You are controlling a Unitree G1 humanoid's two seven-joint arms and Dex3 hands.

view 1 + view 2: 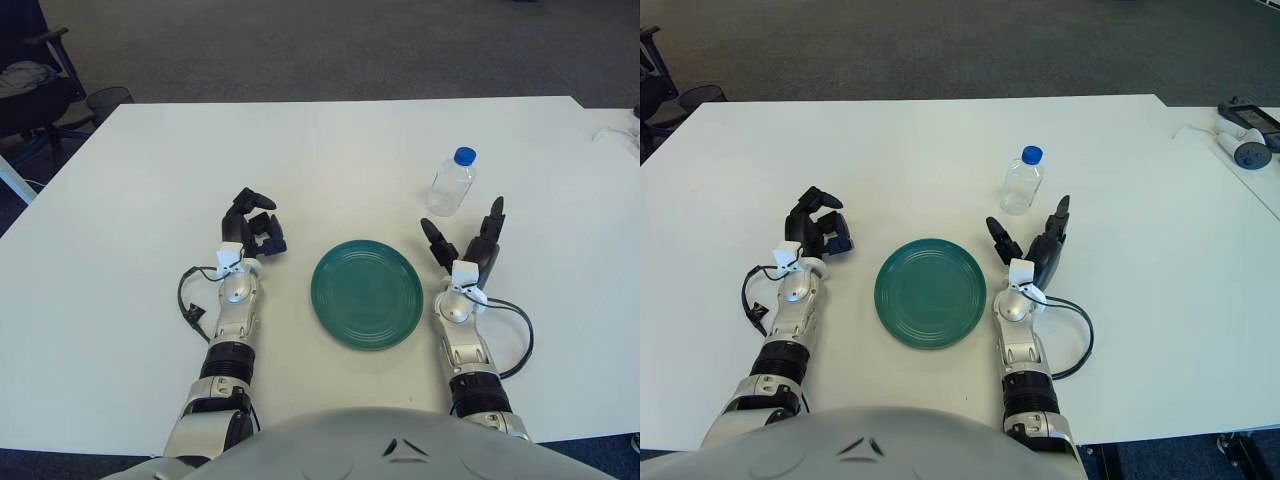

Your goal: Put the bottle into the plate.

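Between upright bottle and green plate, right hand splayed, empty; left hand clenched.

Two silver metal forearms are seen, each ringed by a black band near the elbow. Black fingers are carried on the left hand and right hand. A white tag sits at each wrist, beside looping black cables.
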